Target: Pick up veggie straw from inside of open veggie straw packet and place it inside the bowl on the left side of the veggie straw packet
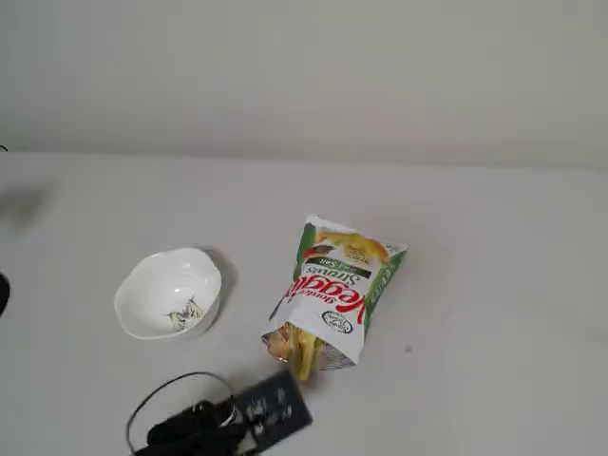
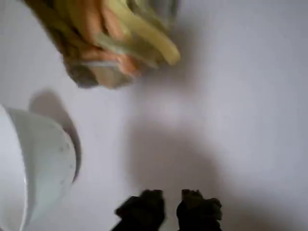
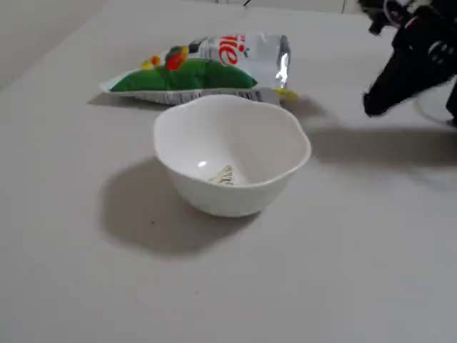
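Observation:
The veggie straw packet (image 1: 337,290) lies flat on the table, its open mouth facing the near edge in a fixed view. Yellow veggie straws (image 1: 304,359) poke out of the mouth; the wrist view shows a yellow one (image 2: 144,33) among orange and greenish ones. The white bowl (image 1: 166,294) stands left of the packet and holds no straw (image 3: 232,153). My gripper (image 2: 171,211) hovers above bare table, short of the packet mouth, the bowl (image 2: 38,163) to its left. Its fingertips (image 2: 142,211) are nearly together with nothing between them. It also shows in a fixed view (image 3: 373,106).
My arm (image 1: 204,426), with a looping black cable, comes in at the bottom edge of a fixed view. The table (image 1: 494,285) is plain white. A pale wall runs along its far side.

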Motion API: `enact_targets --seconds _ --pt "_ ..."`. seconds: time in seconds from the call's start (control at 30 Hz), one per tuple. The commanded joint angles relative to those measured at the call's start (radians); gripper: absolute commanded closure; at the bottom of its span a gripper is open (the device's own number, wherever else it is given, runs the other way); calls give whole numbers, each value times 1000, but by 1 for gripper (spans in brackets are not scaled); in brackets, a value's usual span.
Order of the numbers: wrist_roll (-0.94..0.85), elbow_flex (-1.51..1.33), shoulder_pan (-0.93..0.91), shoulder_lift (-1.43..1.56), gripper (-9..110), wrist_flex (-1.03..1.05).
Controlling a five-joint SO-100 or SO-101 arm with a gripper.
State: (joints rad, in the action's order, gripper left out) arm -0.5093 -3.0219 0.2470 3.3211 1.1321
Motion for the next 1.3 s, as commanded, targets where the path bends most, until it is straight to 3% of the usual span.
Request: enact_targets --seconds 0.0,0.17,0.37,0.57,1.27 --pt "-199 117 -38 -83 86 -100" --pt "-314 333 -107 -514 85 -238" --pt "-356 423 -143 -730 84 -351" --pt "-270 434 -212 -841 85 -430" --pt "-328 563 -247 -1232 85 -621"
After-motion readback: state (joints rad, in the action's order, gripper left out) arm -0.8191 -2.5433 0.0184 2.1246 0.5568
